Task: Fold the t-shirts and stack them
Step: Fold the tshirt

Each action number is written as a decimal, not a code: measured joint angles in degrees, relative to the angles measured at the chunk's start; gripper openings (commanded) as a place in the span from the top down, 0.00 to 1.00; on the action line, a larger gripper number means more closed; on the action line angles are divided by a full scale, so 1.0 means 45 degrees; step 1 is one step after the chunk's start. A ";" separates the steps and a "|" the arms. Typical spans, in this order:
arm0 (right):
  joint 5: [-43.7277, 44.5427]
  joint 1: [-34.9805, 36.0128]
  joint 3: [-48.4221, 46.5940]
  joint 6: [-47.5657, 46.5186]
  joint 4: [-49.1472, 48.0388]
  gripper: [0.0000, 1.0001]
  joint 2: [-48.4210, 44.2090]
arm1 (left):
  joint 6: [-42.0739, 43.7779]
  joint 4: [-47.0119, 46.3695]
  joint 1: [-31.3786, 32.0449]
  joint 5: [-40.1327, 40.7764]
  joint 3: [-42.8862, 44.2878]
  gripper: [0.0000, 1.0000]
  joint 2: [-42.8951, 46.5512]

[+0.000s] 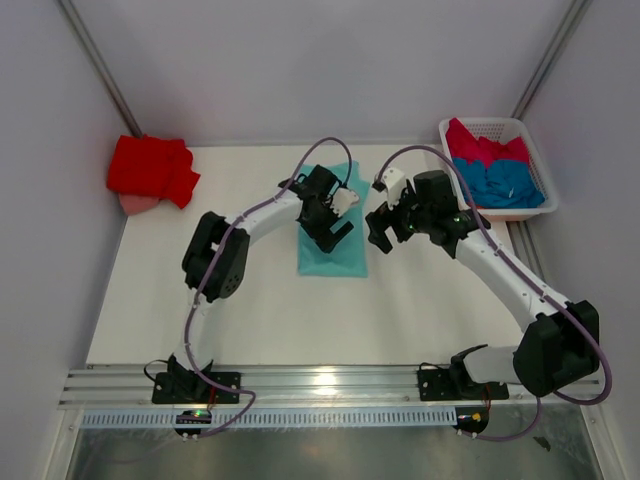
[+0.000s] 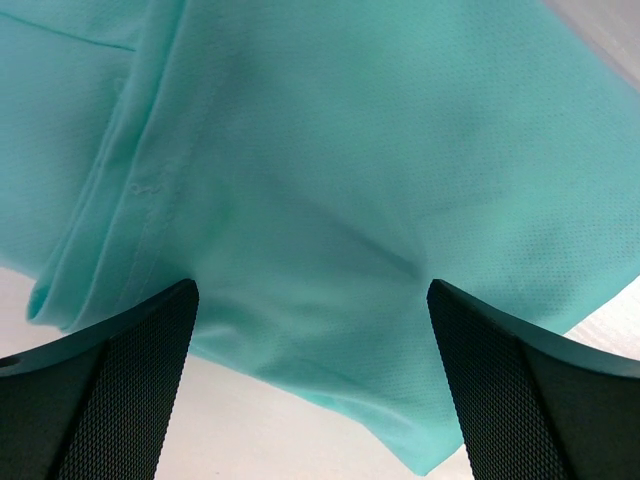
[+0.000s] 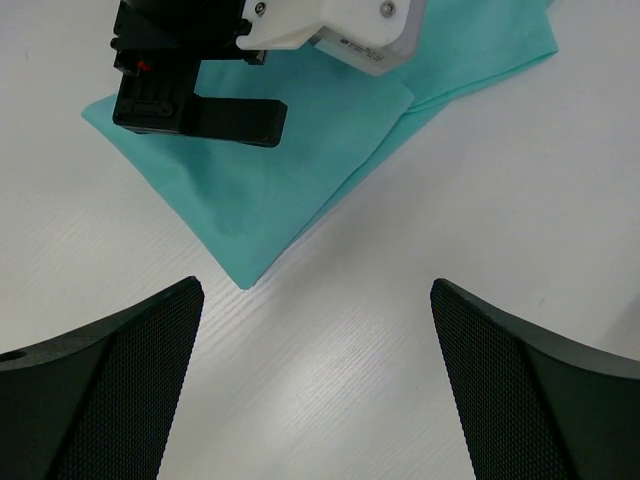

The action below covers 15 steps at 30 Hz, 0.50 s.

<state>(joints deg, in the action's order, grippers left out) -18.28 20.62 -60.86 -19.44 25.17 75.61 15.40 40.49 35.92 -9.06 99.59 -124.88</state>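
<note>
At frame centre, my left gripper [image 1: 333, 236] hovers over the mint shirt [image 1: 335, 263].
Both sets of fingers are spread, holding nothing; my right gripper [image 1: 382, 230] hangs just right of it.

The left arm [image 1: 215, 262] and right arm [image 1: 500, 275] reach forward and inward, elbows bent. The left gripper [image 1: 333, 228] and right gripper [image 1: 381, 228] hang close together, jaws spread wide, holding nothing.

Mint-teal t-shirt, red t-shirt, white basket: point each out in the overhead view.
mint-teal t-shirt [image 1: 330, 260], top external view, bare lower half of folded cloth.
red t-shirt [image 1: 150, 168], top external view, middle of the bunched heap.
white basket [image 1: 512, 213], top external view, near wall.
</note>
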 measured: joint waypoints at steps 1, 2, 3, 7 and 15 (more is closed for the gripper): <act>-0.0044 0.0000 -0.0044 -0.0005 0.0029 0.01 0.0000 | -0.0024 -0.0005 -0.0068 0.0010 0.0029 0.01 0.0039; -0.0102 0.0000 -0.0097 -0.0005 0.0058 0.00 0.0000 | -0.0039 -0.0005 -0.0121 0.0024 0.0058 0.01 0.0087; -0.0155 0.0000 -0.0121 -0.0005 0.0063 0.01 0.0000 | -0.0044 -0.0010 -0.0170 0.0073 0.0097 0.01 0.0155; -0.0500 0.0000 -0.0355 0.0000 0.0253 0.01 0.0131 | -0.0049 -0.0180 -0.0243 0.0306 0.0136 0.01 0.0423; -0.1224 0.0000 -0.0787 0.0005 0.0811 0.01 0.0544 | -0.0117 -0.0223 -0.0238 0.0583 0.0049 0.01 0.0432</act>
<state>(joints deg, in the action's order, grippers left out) -23.79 20.62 -64.40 -19.42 28.82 78.06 14.87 39.48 34.85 -6.44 99.81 -122.93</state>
